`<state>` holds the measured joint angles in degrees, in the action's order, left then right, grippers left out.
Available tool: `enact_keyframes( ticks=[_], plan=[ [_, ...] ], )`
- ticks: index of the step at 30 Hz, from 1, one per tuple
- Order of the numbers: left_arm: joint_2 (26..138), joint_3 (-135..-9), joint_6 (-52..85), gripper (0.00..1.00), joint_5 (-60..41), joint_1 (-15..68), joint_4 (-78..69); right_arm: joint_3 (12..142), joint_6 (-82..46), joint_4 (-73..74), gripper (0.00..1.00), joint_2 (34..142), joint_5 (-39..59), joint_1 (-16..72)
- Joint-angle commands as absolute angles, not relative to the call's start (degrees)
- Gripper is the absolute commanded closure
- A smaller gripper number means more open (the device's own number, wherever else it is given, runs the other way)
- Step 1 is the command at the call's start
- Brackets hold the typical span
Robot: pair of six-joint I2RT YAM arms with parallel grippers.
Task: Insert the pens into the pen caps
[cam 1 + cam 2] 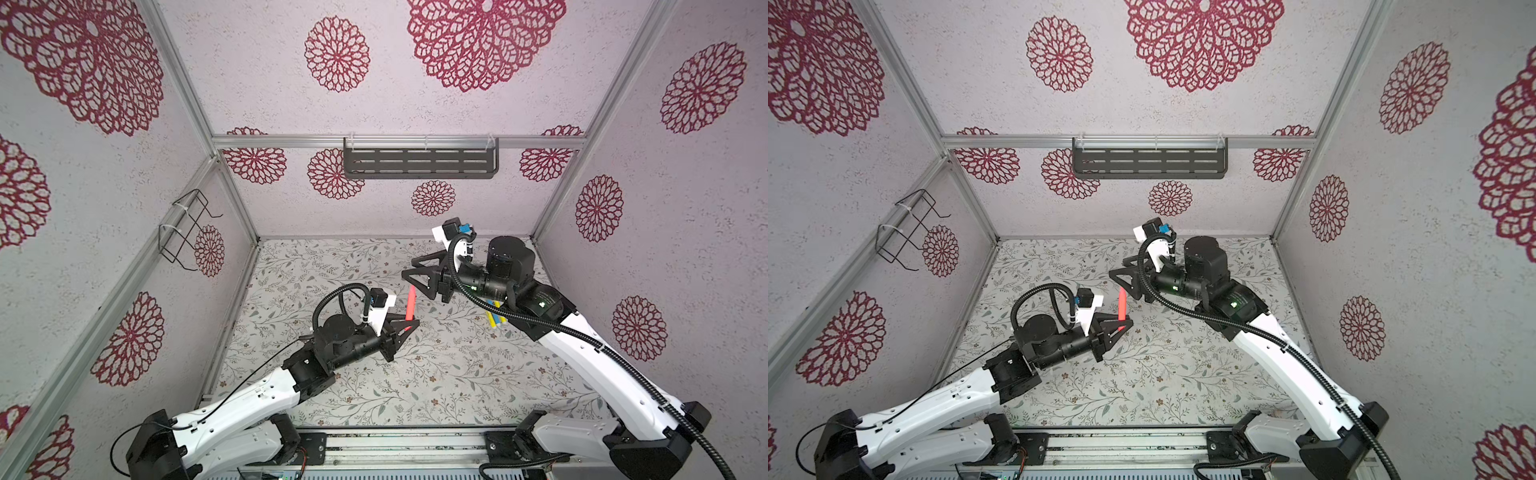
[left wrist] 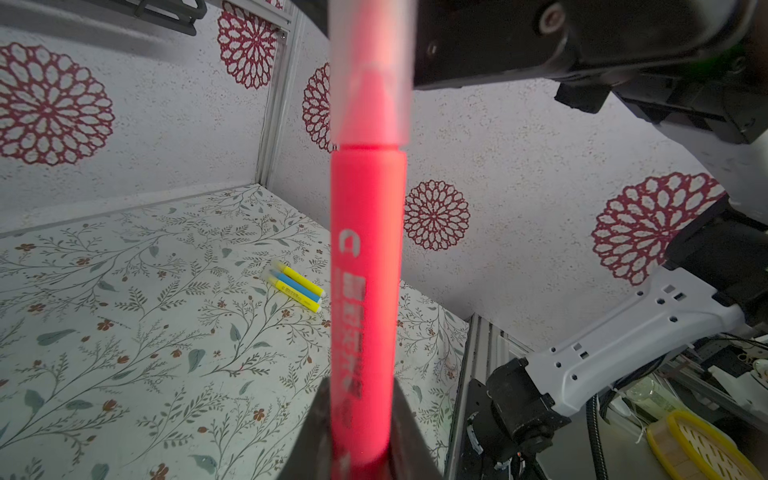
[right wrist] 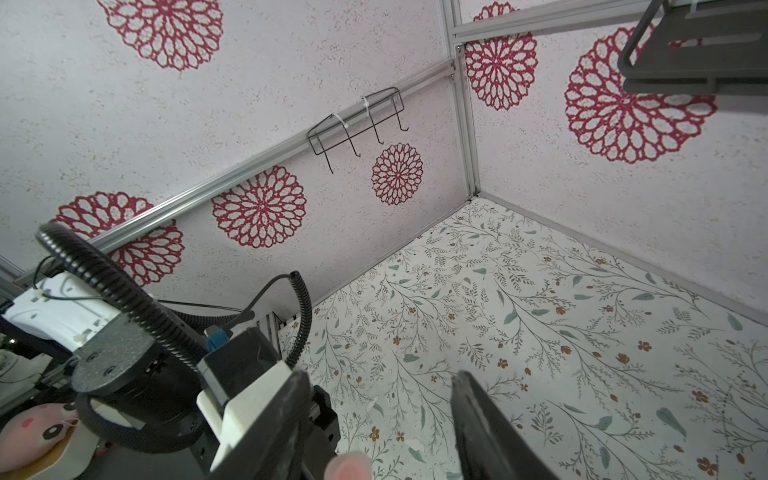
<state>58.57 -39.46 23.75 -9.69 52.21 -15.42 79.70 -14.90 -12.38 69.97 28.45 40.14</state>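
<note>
The left gripper [image 1: 409, 323] has its jaws clamped on the foot of the red pen [image 1: 411, 303], which stands nearly upright, tip end up, with a clear cap [image 2: 372, 83] sitting over that tip. The right gripper [image 1: 409, 268] hangs right at the cap, jaws apart, the capped end showing between them but not pinched. I'd say it's the nearer arm for any push down the pen's long axis. The other pens [image 2: 297, 286], two yellow and one blue, lie together on the flowery worktop [image 1: 415, 386] under the right arm, with patterned walls [image 1: 249, 83] all round.

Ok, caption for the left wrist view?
Left claw holds the red-pink pen, translucent cap over its tip; two yellow pens and a blue pen lie on the mat.
</note>
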Motion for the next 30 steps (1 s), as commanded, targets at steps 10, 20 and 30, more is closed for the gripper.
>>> enact_keyframes(
  ticks=[10, 20, 30],
  plan=[
    [58.89, -39.28, 23.03, 1.0, -8.96, 53.0, -16.52, 80.61, -12.83, -12.22, 0.75, 69.88, 27.25, 42.2],
    [57.67, -39.71, 22.37, 1.0, -9.11, 53.06, -16.01, 78.68, -12.38, -12.83, 0.96, 69.96, 26.71, 42.67],
    [57.41, -41.05, 19.86, 1.0, -8.48, 52.9, -14.57, 74.16, -11.88, -14.34, 1.0, 69.28, 23.8, 44.19]
  ],
)
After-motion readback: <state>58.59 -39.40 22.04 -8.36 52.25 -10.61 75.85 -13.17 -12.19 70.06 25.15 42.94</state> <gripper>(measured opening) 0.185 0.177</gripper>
